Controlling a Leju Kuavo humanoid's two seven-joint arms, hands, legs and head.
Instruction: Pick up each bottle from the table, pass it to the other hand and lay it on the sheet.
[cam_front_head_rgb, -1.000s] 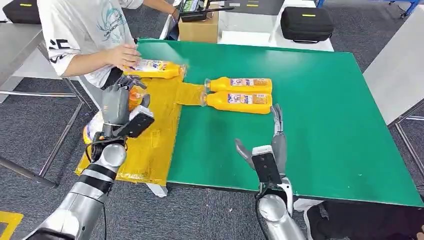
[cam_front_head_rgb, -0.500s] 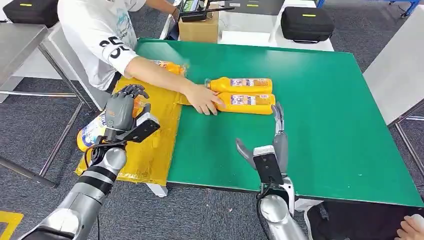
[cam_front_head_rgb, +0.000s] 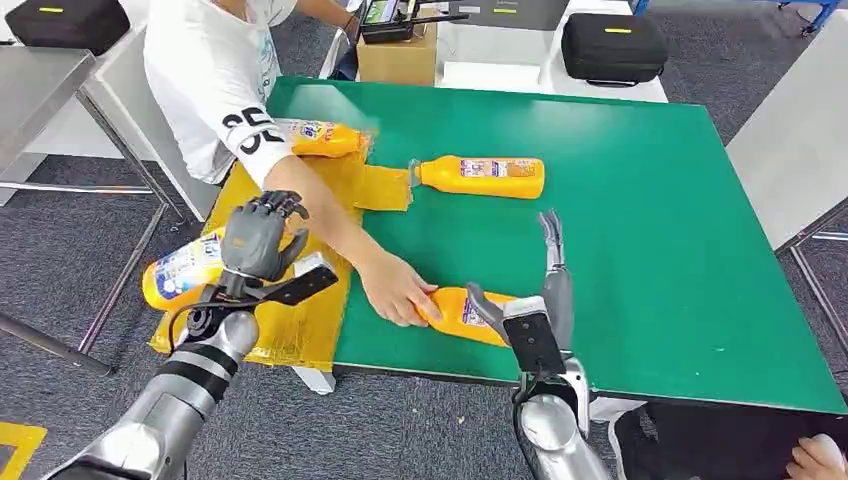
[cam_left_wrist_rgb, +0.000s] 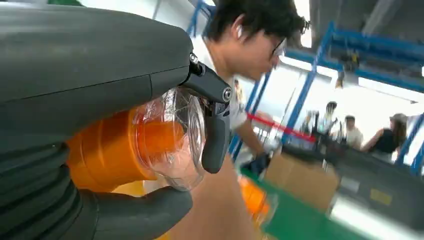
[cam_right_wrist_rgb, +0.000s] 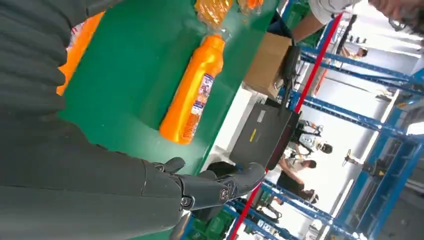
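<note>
Laying-down is in hand: one bottle (cam_front_head_rgb: 180, 270) is gripped by the left hand (cam_front_head_rgb: 255, 240) over the yellow sheet (cam_front_head_rgb: 300, 300). Beside the sheet, another bottle (cam_front_head_rgb: 465, 314) is set by a person's hand (cam_front_head_rgb: 395, 290) near the spread, empty fingers (cam_front_head_rgb: 552, 240) of the right hand (cam_front_head_rgb: 530, 300); release is called for next.

A green table (cam_front_head_rgb: 640, 200) carries the lot. A yellow sheet (cam_front_head_rgb: 300, 300) lies over its left edge and hangs off the side. One orange bottle (cam_front_head_rgb: 480, 176) lies on its side on the bare green, another (cam_front_head_rgb: 322, 137) on the sheet at the far end, and a third (cam_front_head_rgb: 462, 312) near the front edge.
</note>
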